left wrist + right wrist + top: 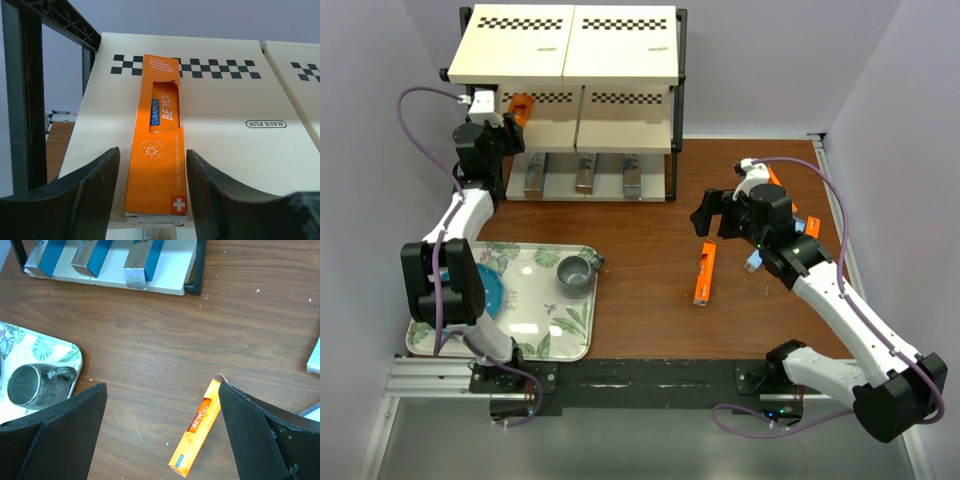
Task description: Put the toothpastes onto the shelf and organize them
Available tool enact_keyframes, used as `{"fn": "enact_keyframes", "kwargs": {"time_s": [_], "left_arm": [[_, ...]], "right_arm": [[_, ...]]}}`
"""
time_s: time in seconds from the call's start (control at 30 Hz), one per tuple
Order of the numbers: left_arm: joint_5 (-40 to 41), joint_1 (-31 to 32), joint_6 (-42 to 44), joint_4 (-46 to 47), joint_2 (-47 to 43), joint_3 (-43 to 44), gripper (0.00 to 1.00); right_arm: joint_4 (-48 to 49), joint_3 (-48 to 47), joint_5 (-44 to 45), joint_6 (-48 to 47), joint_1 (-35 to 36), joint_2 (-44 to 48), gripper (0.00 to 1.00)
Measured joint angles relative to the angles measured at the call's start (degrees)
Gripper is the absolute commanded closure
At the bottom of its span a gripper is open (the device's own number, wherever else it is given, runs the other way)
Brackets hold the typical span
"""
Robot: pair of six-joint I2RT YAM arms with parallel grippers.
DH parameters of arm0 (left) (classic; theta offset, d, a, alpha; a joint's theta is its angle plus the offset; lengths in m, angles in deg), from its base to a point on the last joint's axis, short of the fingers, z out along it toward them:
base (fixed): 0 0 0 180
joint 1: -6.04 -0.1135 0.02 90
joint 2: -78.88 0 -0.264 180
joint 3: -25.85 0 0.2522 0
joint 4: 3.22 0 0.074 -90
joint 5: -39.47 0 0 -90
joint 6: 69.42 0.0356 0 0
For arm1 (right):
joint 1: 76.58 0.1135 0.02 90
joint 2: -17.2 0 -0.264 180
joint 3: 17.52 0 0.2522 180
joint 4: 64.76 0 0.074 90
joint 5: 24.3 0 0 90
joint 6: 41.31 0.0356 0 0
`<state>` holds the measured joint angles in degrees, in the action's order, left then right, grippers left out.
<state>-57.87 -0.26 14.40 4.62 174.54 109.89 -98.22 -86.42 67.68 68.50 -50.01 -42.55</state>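
Note:
An orange toothpaste box [157, 150] lies lengthwise on the left cream board [230, 125] of the shelf's [620, 45] middle tier. My left gripper [153, 151] straddles its near end, open, with a thin gap on each side. Three metallic dark blue boxes [585, 172] rest on the bottom tier. My right gripper [162, 387] hangs wide open over the brown table, holding nothing. Another orange box [196, 427] lies on the table below it, near the right finger. A light blue box [757, 262] and a further orange one [775, 178] lie by the right arm.
A leaf-patterned tray [570, 340] sits at the front left with a grey cup [575, 272] and a blue plate [490, 290] on it. The shelf's black frame post [22, 100] stands just left of my left gripper.

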Motion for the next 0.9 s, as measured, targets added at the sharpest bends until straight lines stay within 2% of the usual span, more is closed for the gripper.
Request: {"fn": "enact_keyframes", "kwargs": {"time_s": [0.13, 0.4, 0.63, 0.9], "left_arm": [[0.1, 0.0, 0.0, -0.2, -0.2, 0.0, 0.30], [0.7, 0.0, 0.2, -0.3, -2.9, 0.0, 0.29], [1.6, 0.0, 0.2, -0.3, -3.3, -0.3, 0.32], [1.6, 0.0, 0.2, -0.3, -1.6, -0.4, 0.39]], "right_arm": [[0.0, 0.0, 0.0, 0.0, 0.0, 0.0, 0.02], [0.0, 0.2, 0.0, 0.0, 0.0, 0.0, 0.02], [0.0, 0.4, -0.1, 0.0, 0.0, 0.0, 0.02], [0.0, 0.8, -0.1, 0.0, 0.0, 0.0, 0.02]]}}
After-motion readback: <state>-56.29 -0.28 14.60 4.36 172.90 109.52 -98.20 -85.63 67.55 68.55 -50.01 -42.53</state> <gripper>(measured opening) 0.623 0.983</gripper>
